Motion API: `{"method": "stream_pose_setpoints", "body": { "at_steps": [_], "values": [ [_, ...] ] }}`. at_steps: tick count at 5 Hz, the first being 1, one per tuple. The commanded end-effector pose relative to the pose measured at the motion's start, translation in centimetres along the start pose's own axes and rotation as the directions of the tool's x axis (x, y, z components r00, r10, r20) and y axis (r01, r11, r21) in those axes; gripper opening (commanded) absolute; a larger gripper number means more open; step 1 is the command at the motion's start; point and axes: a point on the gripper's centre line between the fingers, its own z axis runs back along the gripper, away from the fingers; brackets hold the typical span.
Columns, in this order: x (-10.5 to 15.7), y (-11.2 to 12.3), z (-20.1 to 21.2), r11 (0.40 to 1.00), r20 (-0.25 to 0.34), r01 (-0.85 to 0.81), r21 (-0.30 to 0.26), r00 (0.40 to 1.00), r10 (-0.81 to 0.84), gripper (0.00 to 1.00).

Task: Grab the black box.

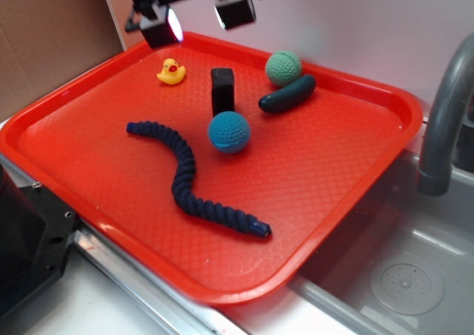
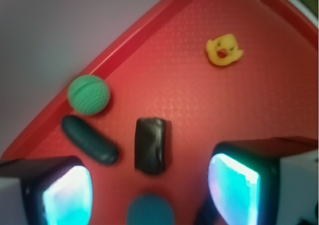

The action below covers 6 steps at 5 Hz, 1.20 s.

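Six small things are seen on the red tray (image 1: 355, 194), and only one of them is wanted. Nearest to the front, the dark blue rope (image 1: 194, 178) is laid in a wavy line. It is close to the blue ball but should not be in the way. Behind it, the blue ball (image 1: 229, 132) is found, and the black box (image 1: 222, 89) is stood upright just behind that ball, near the middle of the tray's back half. The two are not touching. To one side, the dark green cucumber toy (image 1: 287, 95) is laid near the box, with the green ball (image 1: 284, 67) just behind it. The yellow duck (image 1: 171, 71) is set apart on the other side. Farthest back and high up, the gripper (image 1: 198, 18) is held wide open with nothing in it.

Trouble could be caused by the close neighbors. If the fingers are brought down a little off, the blue ball could be squeezed or rolled away. The tall box could also be tipped over by a bump, or the dark cucumber toy could be grabbed by mistake.
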Motion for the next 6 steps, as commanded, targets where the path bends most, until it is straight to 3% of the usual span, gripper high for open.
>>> {"method": "stream_pose_setpoints", "body": {
  "at_steps": [1,2,3,4,5,6],
  "values": [
    [0.9,1.4,-4.2,0.997,-0.042,-0.037,0.063,0.998,0.039,1.00],
    [0.1,1.5,-6.0,0.996,-0.059,-0.055,0.063,0.997,0.059,1.00],
    [-0.1,1.3,-6.2,0.992,-0.096,-0.087,0.096,0.991,0.096,0.94],
    [-0.3,1.3,-6.3,0.990,-0.106,-0.092,0.107,0.989,0.103,0.00],
    [0.0,1.0,-5.4,0.994,-0.141,0.003,0.105,0.990,0.012,0.00],
    [0.3,0.5,-0.4,0.973,-0.179,0.230,-0.018,0.957,-0.230,0.00]
  ]
}}
